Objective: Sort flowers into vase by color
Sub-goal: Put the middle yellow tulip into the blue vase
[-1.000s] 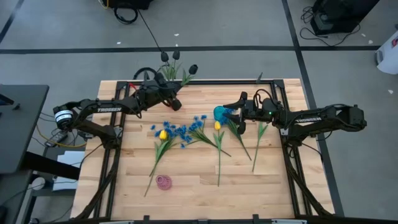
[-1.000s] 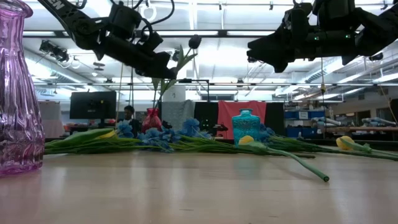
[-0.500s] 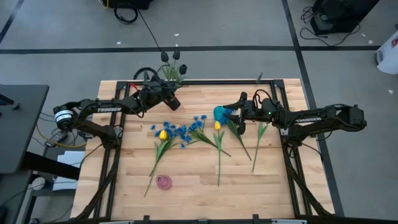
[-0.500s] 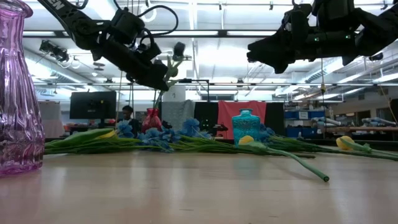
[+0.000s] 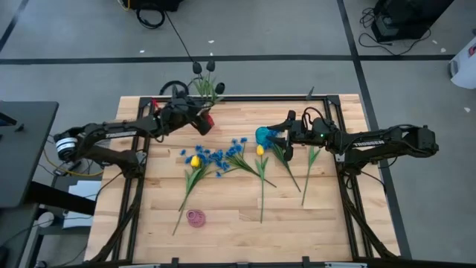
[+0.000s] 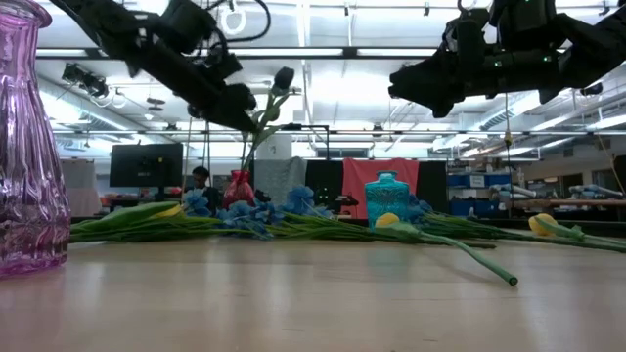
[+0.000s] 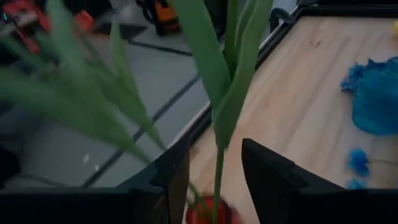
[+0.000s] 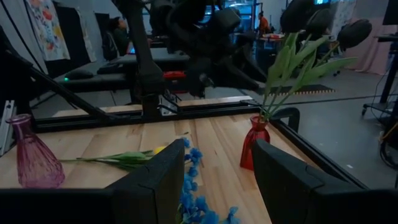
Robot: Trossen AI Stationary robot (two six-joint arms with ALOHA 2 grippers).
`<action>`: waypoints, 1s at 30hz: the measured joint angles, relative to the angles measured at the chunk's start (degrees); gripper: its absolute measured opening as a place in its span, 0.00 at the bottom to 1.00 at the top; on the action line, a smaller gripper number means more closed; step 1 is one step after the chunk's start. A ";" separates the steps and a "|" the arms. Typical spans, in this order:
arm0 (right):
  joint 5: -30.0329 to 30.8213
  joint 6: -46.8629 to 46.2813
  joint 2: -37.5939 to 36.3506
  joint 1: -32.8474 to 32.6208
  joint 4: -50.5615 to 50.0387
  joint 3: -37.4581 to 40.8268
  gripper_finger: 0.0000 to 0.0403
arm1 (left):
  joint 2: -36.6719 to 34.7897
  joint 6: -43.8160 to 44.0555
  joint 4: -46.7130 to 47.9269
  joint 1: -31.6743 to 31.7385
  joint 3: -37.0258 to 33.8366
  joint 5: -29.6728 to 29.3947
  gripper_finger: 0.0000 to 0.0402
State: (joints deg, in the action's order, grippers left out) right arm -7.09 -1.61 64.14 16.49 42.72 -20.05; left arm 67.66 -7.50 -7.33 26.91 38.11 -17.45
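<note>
Three dark tulips (image 5: 207,74) stand with their stems in a small red vase (image 8: 254,144) at the table's far edge. My left gripper (image 7: 216,171) is open just above that vase, one finger on each side of a tulip's green stem (image 7: 218,174), not touching it. My right gripper (image 5: 281,138) is open and holds nothing, hovering beside the teal vase (image 5: 262,135). Blue blossom bunches (image 5: 217,158) and yellow tulips (image 5: 195,160) lie flat on the table's middle. A pink glass vase (image 5: 195,217) stands near the near edge.
More green-stemmed flowers (image 5: 307,173) lie under and near the right arm. A black frame rail (image 5: 260,97) runs along the table's far edge behind the red vase. Bare wood (image 5: 297,231) lies toward the near edge. A person (image 6: 201,178) sits far behind the table.
My left gripper dipped toward the red vase, then rose and drew slightly toward the table's left. The third dark tulip still leans out to the right of the vase, apart from the other two.
</note>
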 joint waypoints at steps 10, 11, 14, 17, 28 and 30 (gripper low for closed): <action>-0.02 0.07 0.00 0.15 -2.08 0.00 0.49 | -10.61 7.77 16.60 -6.10 0.00 4.98 0.38; -0.02 0.09 0.00 0.15 -2.81 0.00 0.49 | -10.75 7.91 17.14 -7.40 0.00 5.07 0.38; 0.33 0.11 0.00 0.15 -6.52 -0.66 0.49 | -10.69 8.00 17.81 -11.53 0.00 4.94 0.38; 2.03 0.56 0.00 -0.29 -10.87 -2.27 0.49 | -9.57 8.28 16.87 -15.66 0.00 1.91 0.38; 11.32 -1.35 -0.02 -3.28 -21.09 -5.49 0.49 | -2.81 9.06 1.32 -22.05 0.00 -0.36 0.38; 12.46 -5.09 0.00 -3.47 -24.56 -5.51 0.49 | -1.34 6.69 -1.92 -22.67 0.00 -0.35 0.38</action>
State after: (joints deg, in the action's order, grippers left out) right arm 5.37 -6.70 64.14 13.02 18.15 -25.56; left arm 66.31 -0.81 -9.25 4.23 38.11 -17.81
